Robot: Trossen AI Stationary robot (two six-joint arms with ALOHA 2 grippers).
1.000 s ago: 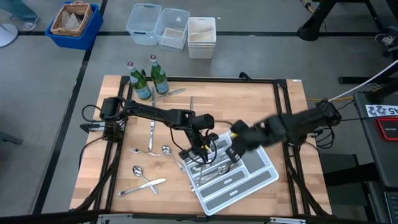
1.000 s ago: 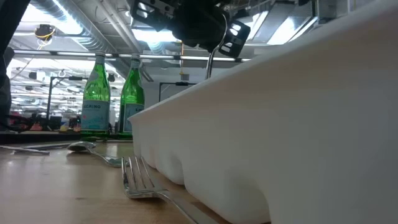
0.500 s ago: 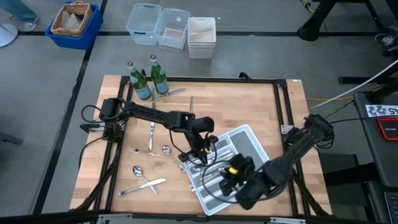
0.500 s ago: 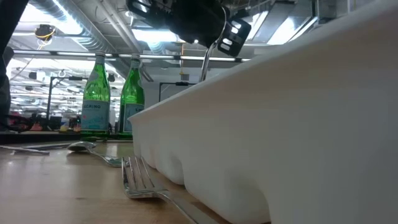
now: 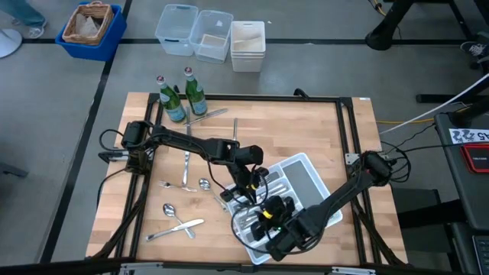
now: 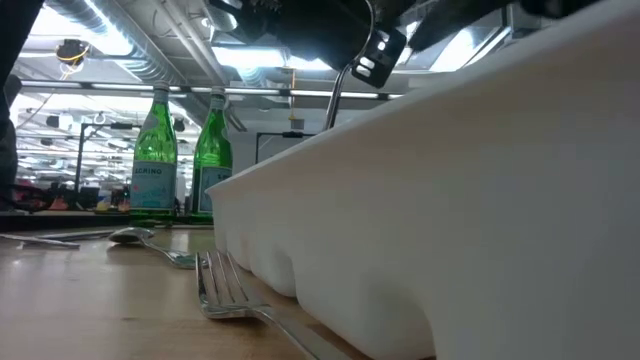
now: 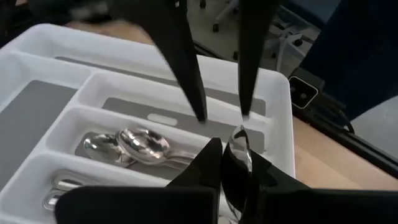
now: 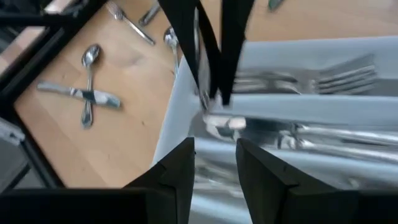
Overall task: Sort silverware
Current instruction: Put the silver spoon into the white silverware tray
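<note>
Your silverware (image 5: 186, 226) is slim shiny metal: approx 6 pcs loose on the table (image 5: 306, 130), more in the white tray (image 5: 309, 180). L gripper (image 5: 250, 186) over the tray, clamped on a spoon (image 7: 238, 146). R gripper (image 5: 269, 216) beside it, fingers apart, nothing held. 2 green bottles (image 5: 172, 100) at far edge.

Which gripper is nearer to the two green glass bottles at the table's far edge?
Left. The left gripper hangs over the white divided tray, closer to the green bottles; the right gripper is over the tray's near end, farther away.
</note>
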